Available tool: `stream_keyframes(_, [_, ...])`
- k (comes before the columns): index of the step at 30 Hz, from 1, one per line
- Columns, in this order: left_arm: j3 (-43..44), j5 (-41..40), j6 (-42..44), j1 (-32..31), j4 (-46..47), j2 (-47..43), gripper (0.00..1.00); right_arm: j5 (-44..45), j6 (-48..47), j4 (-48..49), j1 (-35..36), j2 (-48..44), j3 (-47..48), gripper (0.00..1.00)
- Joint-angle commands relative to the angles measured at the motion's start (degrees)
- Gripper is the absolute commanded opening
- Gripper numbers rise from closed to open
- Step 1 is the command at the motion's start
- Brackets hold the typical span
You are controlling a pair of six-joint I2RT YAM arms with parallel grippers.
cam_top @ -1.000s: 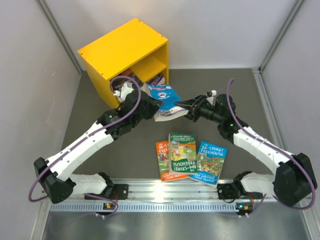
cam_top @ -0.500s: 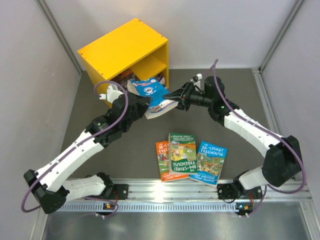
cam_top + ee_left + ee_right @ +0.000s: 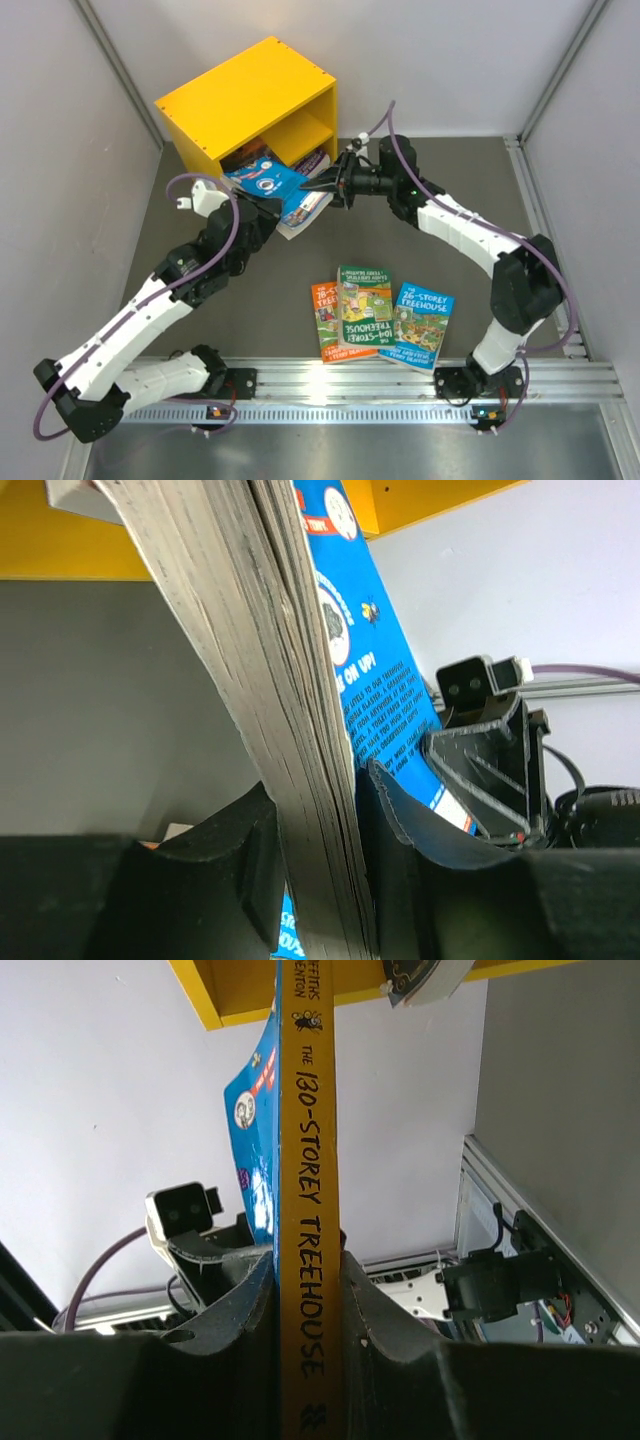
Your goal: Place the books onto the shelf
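A: Left gripper (image 3: 315,810)?
B: Jaws flank the blue book's (image 3: 268,180) page edge, just outside the shelf (image 3: 250,95). Can't tell if they pinch.
A: Right gripper (image 3: 308,1260)?
B: Clamped on the spine. The book lies between both, its far end at the shelf's lower mouth.

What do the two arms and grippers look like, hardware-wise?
The left arm and the right arm share one build: white link shells between black joint housings, with a purple cable looping along each. The left gripper and the right gripper are black, each with two tapered fingers and a small grey-white wrist camera.
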Motion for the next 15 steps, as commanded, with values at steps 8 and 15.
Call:
stream_keyframes(8, [-2.5, 2.5, 6.4, -1.3, -12.0, -2.8, 0.45, 9.6, 2.3, 15.3, 1.0, 8.0, 11.1, 0.00])
stream_keyframes(15, [-2.7, 2.1, 8.4, -0.8, -12.0, -4.2, 0.69, 9.8, 3.2, 15.6, 0.5, 11.7, 14.6, 0.00])
